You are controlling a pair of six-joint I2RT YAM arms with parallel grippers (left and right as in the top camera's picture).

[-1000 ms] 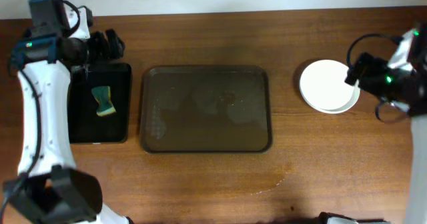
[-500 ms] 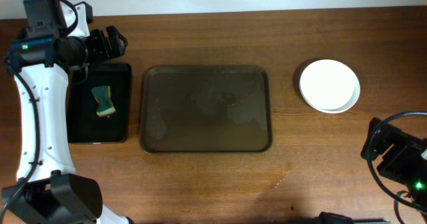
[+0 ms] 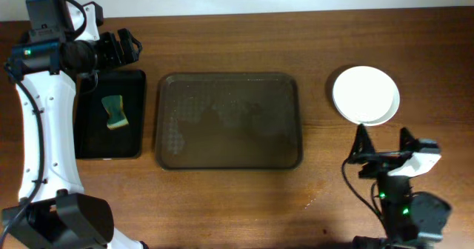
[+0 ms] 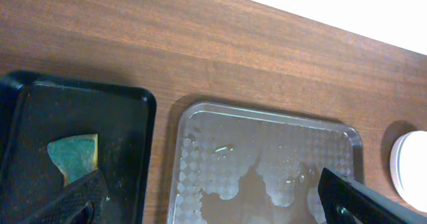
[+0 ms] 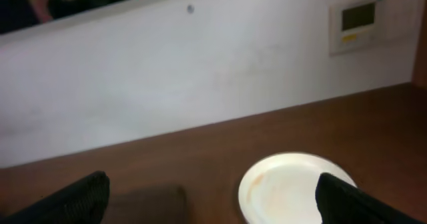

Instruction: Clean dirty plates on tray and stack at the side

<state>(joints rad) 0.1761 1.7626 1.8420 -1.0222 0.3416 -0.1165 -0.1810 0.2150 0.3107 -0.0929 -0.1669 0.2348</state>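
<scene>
At mid-table I see the tray (image 3: 228, 121), wet in patches. The plates (image 3: 366, 95) sit stacked well to its right. My right gripper (image 3: 384, 141) hovers near them, jaws wide apart, holding nothing. My left gripper (image 3: 122, 49) is the same, beyond the black tray (image 3: 92, 141).

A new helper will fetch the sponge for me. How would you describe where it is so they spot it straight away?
Find the large brown tray in the middle of the table. To its left lies a smaller black tray; the sponge rests in it, the only green-and-yellow thing there.
</scene>
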